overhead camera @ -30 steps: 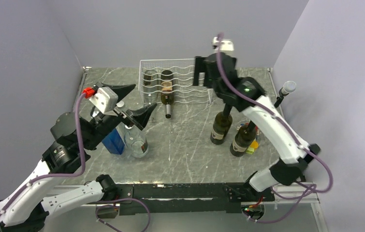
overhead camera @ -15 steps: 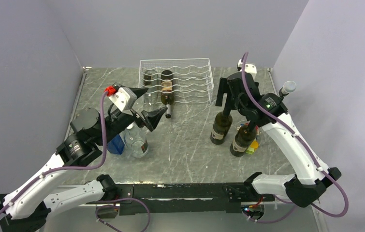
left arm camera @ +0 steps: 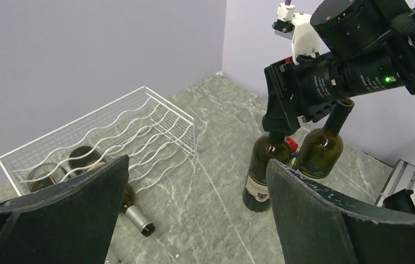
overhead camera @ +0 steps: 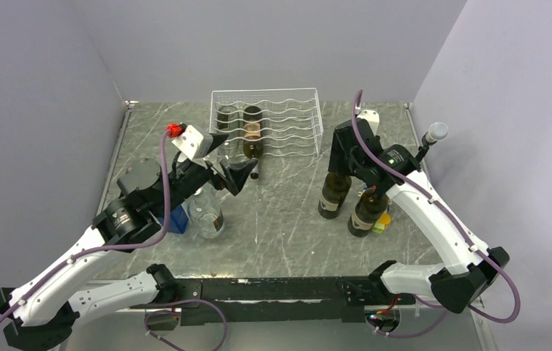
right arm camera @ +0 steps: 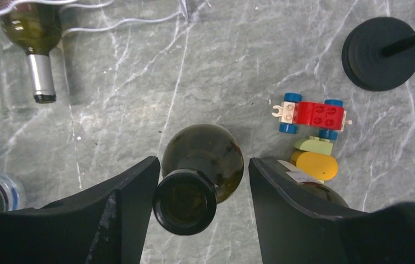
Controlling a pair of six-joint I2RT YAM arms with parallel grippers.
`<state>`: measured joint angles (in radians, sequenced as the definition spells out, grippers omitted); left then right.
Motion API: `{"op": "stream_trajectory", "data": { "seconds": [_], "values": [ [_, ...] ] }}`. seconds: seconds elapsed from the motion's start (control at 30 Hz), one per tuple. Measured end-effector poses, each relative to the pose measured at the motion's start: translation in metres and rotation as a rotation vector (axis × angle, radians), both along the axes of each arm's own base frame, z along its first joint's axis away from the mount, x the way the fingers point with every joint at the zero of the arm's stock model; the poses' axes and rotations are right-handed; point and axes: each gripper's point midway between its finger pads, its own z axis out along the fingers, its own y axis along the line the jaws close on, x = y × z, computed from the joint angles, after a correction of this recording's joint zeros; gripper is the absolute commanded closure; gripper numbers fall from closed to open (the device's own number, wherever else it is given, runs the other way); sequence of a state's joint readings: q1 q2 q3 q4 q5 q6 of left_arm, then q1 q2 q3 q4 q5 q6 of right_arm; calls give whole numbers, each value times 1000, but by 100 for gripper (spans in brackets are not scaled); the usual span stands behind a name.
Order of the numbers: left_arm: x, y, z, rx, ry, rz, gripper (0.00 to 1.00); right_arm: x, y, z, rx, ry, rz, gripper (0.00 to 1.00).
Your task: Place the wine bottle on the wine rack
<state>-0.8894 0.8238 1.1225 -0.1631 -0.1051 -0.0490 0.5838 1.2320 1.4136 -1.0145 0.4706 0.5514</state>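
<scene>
Two dark wine bottles stand at the right; the left one (overhead camera: 335, 191) has my right gripper (overhead camera: 343, 156) lowered over its neck. In the right wrist view its open mouth (right arm camera: 184, 202) sits between the fingers of my right gripper (right arm camera: 202, 181), against the left finger (right arm camera: 133, 192), with a gap to the right one. The other bottle (overhead camera: 365, 212) stands just beside it. The white wire wine rack (overhead camera: 287, 117) at the back holds a dark bottle (overhead camera: 252, 139) lying down and a clear one (overhead camera: 227, 121). My left gripper (overhead camera: 230, 157) hovers open and empty before the rack (left arm camera: 139, 118).
A clear bottle (overhead camera: 205, 216) and a blue block (overhead camera: 174, 218) stand under the left arm. A red toy car (right arm camera: 312, 114) and yellow and green bricks (right arm camera: 315, 159) lie right of the standing bottles. A microphone stand (overhead camera: 433, 135) sits at the right edge.
My right arm has swung from beside the rack down over the left standing bottle, and its jaws have narrowed around the neck. My left arm has moved right, toward the rack.
</scene>
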Motion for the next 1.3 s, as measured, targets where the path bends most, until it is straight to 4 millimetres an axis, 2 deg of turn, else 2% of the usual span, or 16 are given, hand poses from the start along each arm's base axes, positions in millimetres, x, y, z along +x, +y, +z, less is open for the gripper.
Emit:
{"op": "stream_trajectory", "data": {
  "seconds": [0.13,0.17,0.27,0.43,0.77,0.87,1.1,1.3],
  "values": [
    [8,-6,-6,13,33,15,1,-1,-1,-15,-22,33,2,39],
    [11,-9,-9,22,44,17,1,-1,-1,-17,-24,35,2,44],
    [16,-14,-17,44,68,22,1,2,2,-20,-26,34,10,61],
    [19,-13,-20,50,80,43,1,5,4,-21,-30,27,26,100],
    [21,-11,-19,45,80,56,1,2,14,-16,-20,41,121,100],
    [21,-11,-16,31,78,55,1,1,22,3,18,21,162,100],
    [19,-12,-13,19,77,44,1,2,45,60,138,-82,268,100],
    [15,-21,-18,20,80,-2,1,-7,71,80,230,-70,403,100]
  ]
}}
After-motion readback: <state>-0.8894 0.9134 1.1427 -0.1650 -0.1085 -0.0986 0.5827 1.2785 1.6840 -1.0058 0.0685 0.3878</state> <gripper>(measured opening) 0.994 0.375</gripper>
